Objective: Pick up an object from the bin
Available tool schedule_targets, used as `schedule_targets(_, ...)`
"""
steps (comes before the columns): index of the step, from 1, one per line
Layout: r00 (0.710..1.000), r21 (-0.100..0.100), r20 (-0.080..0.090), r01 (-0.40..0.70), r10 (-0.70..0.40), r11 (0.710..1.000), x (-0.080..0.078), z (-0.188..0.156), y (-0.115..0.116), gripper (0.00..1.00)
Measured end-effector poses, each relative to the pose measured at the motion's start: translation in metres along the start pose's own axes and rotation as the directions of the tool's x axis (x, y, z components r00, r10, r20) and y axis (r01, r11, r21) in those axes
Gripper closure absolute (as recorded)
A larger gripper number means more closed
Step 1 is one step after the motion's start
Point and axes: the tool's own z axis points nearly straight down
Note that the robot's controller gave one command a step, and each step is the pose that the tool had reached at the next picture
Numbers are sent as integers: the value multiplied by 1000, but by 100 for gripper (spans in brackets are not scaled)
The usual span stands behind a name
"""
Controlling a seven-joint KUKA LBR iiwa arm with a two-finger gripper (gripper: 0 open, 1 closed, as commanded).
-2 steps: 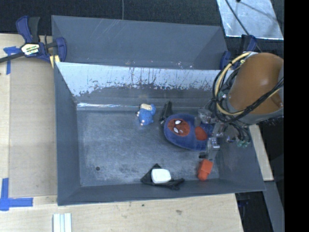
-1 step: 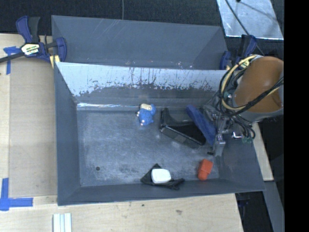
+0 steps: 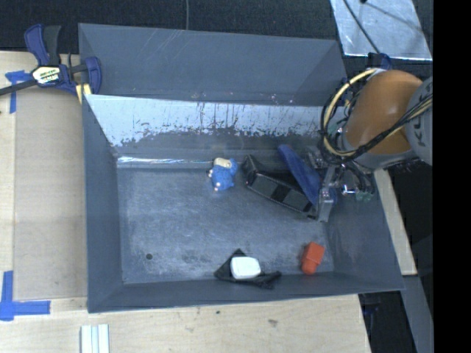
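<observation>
My gripper [image 3: 324,206] hangs low at the right side of the bin, by the right end of a black rectangular block [image 3: 274,188]. A long blue flat piece [image 3: 298,170] leans across that block just left of the gripper. Whether the gripper touches either one I cannot tell. An orange small cylinder [image 3: 313,257] lies on the floor below the gripper, apart from it.
A small blue and white figure [image 3: 221,173] lies near the back wall, left of the block. A white lump on a black flat piece [image 3: 246,268] rests by the front wall. The arm with its orange cover comes in over the right rim.
</observation>
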Motion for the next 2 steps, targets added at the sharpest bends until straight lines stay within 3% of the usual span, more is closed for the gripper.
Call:
schedule_targets(1,1000,2,14,-2,2,1000,-3,-3,-1,100)
schedule_targets(2,999,1,33,-8,8,1000,3,-8,-4,100)
